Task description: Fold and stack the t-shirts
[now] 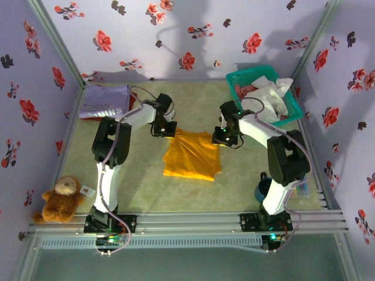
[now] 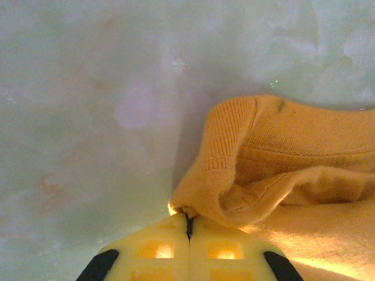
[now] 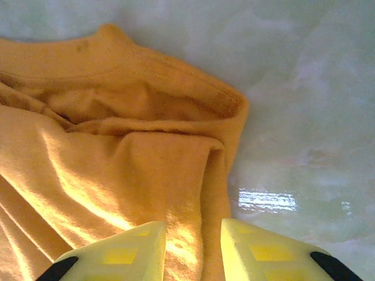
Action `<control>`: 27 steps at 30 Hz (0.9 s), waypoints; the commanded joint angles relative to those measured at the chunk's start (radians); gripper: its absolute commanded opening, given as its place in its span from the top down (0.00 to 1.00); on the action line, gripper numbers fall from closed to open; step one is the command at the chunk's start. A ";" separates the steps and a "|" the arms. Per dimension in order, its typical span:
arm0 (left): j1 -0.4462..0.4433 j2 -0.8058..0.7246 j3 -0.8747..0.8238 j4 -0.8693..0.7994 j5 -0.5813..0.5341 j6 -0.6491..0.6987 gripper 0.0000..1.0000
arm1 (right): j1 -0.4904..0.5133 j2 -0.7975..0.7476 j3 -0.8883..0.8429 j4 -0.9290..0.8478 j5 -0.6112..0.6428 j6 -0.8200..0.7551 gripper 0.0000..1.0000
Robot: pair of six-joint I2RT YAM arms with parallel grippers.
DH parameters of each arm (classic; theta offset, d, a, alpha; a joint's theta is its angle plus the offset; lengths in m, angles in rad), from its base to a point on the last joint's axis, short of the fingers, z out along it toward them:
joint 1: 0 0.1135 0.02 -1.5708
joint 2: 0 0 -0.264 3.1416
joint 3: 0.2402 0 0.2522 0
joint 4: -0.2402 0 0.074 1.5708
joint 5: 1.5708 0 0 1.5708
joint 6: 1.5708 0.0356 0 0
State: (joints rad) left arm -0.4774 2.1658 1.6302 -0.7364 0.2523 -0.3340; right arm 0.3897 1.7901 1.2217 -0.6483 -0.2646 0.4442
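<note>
The top external camera looks steeply down from above and behind the arm bases, taking in the whole table (image 1: 146, 187). Each wrist camera looks past its own left gripper (image 2: 188, 225) or right gripper (image 3: 193, 227), close over the tabletop. All three views share the orange-yellow t-shirt (image 1: 190, 155).

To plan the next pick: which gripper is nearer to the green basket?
Right. The right gripper is at the orange t-shirt's far-right corner, a short way from the green basket; the left gripper is at its far-left corner, farther away.
</note>
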 commanded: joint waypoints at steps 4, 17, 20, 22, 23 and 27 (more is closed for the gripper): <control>0.000 -0.001 -0.043 0.008 0.013 -0.018 1.00 | -0.005 0.091 0.064 0.017 0.000 -0.027 0.72; -0.009 -0.002 -0.072 0.019 0.013 -0.016 1.00 | 0.017 -0.033 0.111 -0.010 0.092 0.026 1.00; -0.011 0.010 -0.092 0.033 0.022 -0.024 1.00 | 0.009 -0.067 0.062 0.102 0.142 0.089 1.00; -0.011 0.012 -0.113 0.048 0.029 -0.028 1.00 | -0.005 -0.030 0.050 0.180 0.144 0.127 1.00; -0.012 0.012 -0.124 0.055 0.030 -0.030 1.00 | -0.009 0.001 0.051 0.216 0.151 0.140 1.00; -0.012 0.010 -0.141 0.061 0.033 -0.031 1.00 | -0.031 0.146 0.105 0.272 0.121 0.189 1.00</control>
State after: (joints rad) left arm -0.4774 2.1304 1.5452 -0.6357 0.2852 -0.3531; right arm 0.3786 1.8278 1.3079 -0.4438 -0.1593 0.5632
